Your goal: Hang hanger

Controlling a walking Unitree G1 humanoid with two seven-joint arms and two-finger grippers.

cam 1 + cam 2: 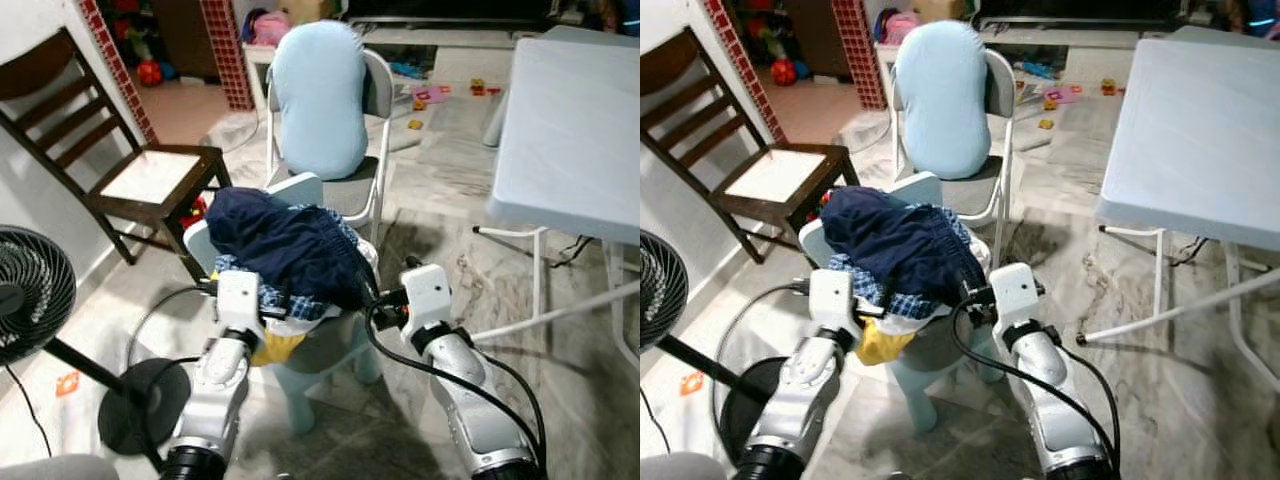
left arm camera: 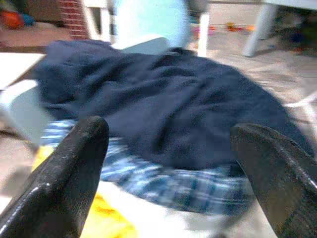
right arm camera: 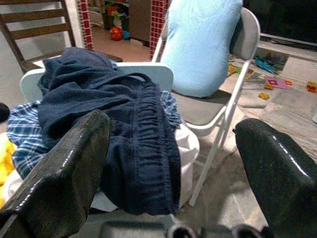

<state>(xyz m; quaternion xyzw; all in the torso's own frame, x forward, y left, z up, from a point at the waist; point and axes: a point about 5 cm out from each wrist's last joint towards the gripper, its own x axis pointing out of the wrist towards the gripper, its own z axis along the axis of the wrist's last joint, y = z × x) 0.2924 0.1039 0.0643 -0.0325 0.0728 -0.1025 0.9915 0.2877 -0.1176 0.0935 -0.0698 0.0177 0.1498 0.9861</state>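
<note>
Both arms reach forward to a heap of clothes on a small pale-blue chair. The left pincer has its two black fingers spread wide apart with nothing between them; just beyond its tips lies a dark navy garment, and under that a blue plaid cloth and a bit of yellow fabric. The right pincer is likewise open, fingers far apart and empty, pointing at the same navy garment where its gathered waistband hangs over the chair's edge above a white cloth.

From the head camera, the left pincer's white wrist housing sits at the heap's left front edge and the right one's at its right front edge, so the pile lies between the two arms.

No hanger can be made out in the heap or near either pincer; where it lies I cannot tell.

Behind the small chair stands a grey folding chair carrying a light-blue cushion. To the left are a dark wooden chair and a black floor fan; to the right stands a white folding desk. Small toys lie scattered on the marble floor farther back.
</note>
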